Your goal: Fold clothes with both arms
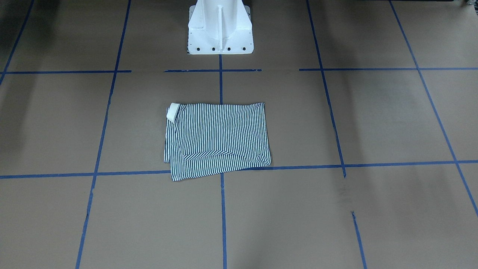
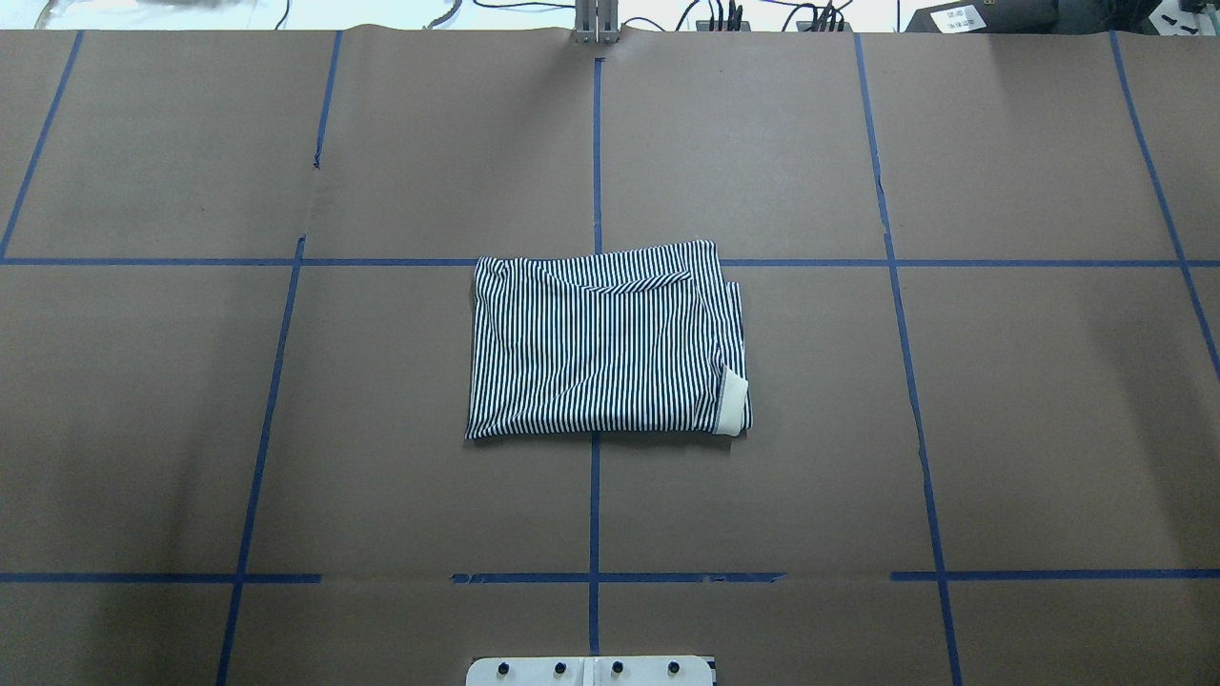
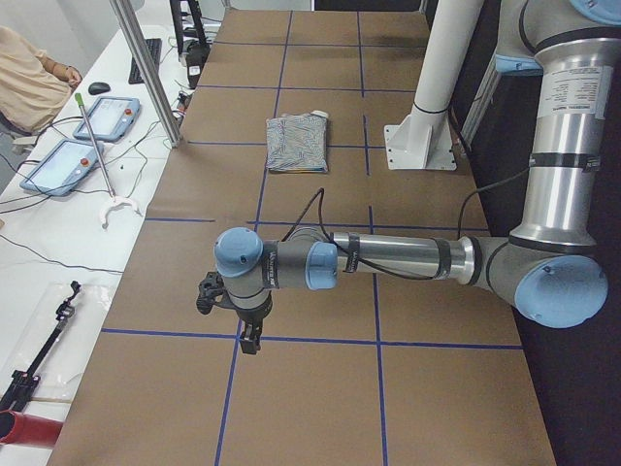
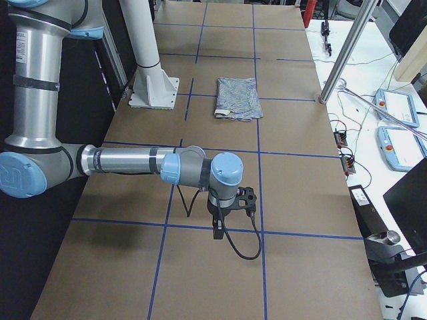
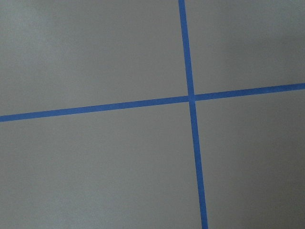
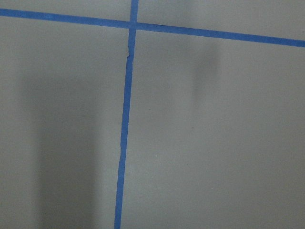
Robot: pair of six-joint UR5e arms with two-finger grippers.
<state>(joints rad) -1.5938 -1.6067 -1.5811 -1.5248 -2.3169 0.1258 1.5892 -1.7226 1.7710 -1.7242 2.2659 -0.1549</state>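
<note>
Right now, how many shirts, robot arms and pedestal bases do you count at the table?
Striped polo shirt: 1
Robot arms: 2, the left arm and the right arm
White pedestal base: 1
Total: 4

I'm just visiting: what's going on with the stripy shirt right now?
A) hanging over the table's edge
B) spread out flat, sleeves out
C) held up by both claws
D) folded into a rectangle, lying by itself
D: the striped polo shirt lies folded in a rectangle on the table, its cream collar at one corner, with the left gripper and right gripper far from it.
</note>
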